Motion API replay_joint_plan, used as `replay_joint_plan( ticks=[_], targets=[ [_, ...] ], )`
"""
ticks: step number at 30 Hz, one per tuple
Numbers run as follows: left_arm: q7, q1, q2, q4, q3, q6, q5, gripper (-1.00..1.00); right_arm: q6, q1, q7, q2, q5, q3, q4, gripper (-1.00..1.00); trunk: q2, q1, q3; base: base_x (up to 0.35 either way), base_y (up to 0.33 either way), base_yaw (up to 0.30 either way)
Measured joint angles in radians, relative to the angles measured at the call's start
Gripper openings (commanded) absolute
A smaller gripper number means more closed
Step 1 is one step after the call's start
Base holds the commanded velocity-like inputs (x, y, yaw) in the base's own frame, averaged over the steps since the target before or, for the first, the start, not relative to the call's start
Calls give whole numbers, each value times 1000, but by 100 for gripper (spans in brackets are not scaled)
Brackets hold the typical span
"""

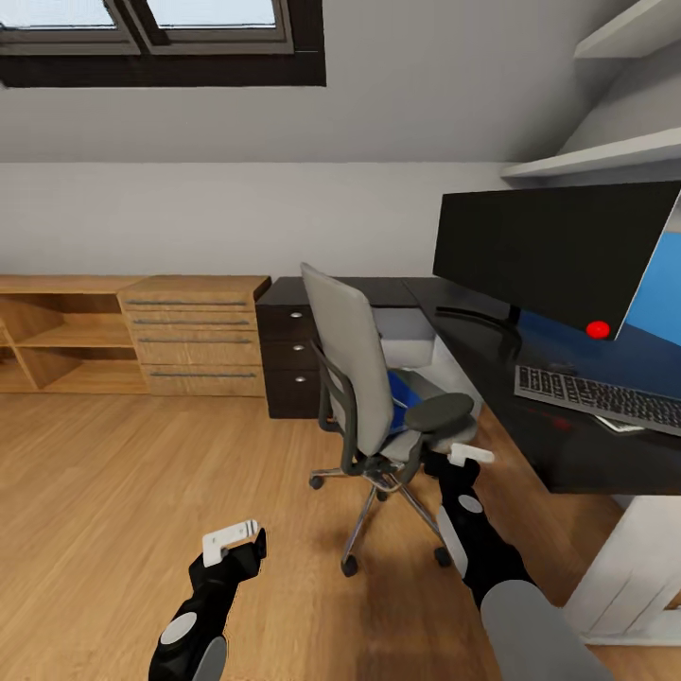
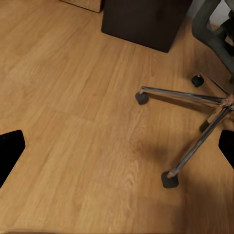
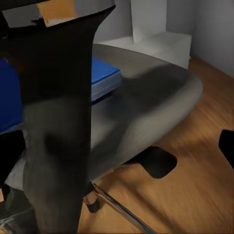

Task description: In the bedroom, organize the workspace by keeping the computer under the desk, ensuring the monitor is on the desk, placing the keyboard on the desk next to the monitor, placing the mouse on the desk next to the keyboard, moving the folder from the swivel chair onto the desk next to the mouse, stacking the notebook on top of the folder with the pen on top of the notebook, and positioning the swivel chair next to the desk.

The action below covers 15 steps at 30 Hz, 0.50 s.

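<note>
Right gripper (image 1: 470, 455) beside swivel chair (image 1: 355, 364) — blue folder (image 3: 105, 75) on seat

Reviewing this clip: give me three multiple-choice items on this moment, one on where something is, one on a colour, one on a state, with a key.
1. Where does the folder lie?
A. on the swivel chair seat
B. on the desk beside the keyboard
C. on the floor

2. What colour is the folder?
A. red
B. blue
C. green

3. How does the left gripper stand?
A. shut on the chair's armrest
B. holding the folder
C. hanging free over the wood floor, holding nothing

Key: 1 A, the head view shows it on the seat behind the armrest, while the keyboard sits on the desk. 2 B, it is blue in the head and right wrist views. 3 C, the left wrist view shows bare floor between the fingers.
</note>
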Motion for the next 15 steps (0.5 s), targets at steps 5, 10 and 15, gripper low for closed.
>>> replay_joint_plan(
  ticks=[5,10,15],
  targets=[
    [0,0,0,0,0,0,0,100,0,0,2,1,0,4,1,100,0,0,0,0,0,272],
    [0,0,1,0,0,0,0,100,0,0,2,2,0,5,1,100,0,0,0,0,0,272],
    [0,0,1,0,1,0,0,100,-1,1,-3,1,2,1,0,100,0,0,0,0,0,272]
  ],
)
